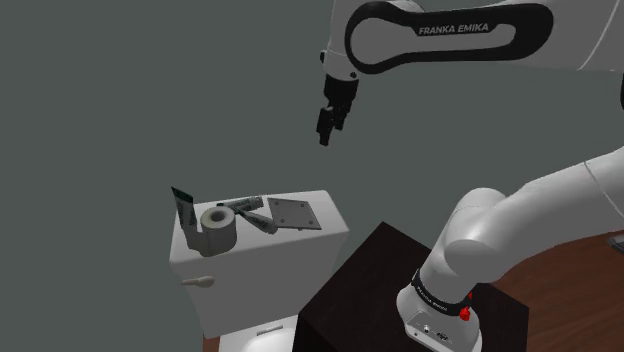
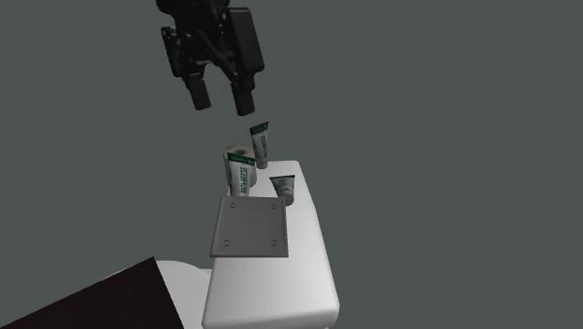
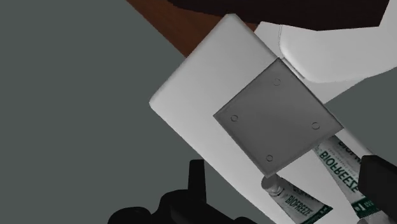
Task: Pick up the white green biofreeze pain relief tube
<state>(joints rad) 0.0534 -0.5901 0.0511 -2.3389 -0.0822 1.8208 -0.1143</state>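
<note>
Black claw (image 2: 220,101) — splayed, high over tubes (image 2: 241,174)

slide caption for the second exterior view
Open gripper hovers above Biofreeze tubes and grey plate on toilet tank.

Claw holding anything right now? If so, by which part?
Nothing held. The claw hangs open in the air above the white tank, nothing between its fingers; the Biofreeze tubes sit on the tank's lid, apart from it.

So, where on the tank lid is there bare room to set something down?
Bare: the tank lid between the grey plate and its near end in the second exterior view. Crowded: beyond the plate, around tubes and roll.
</note>
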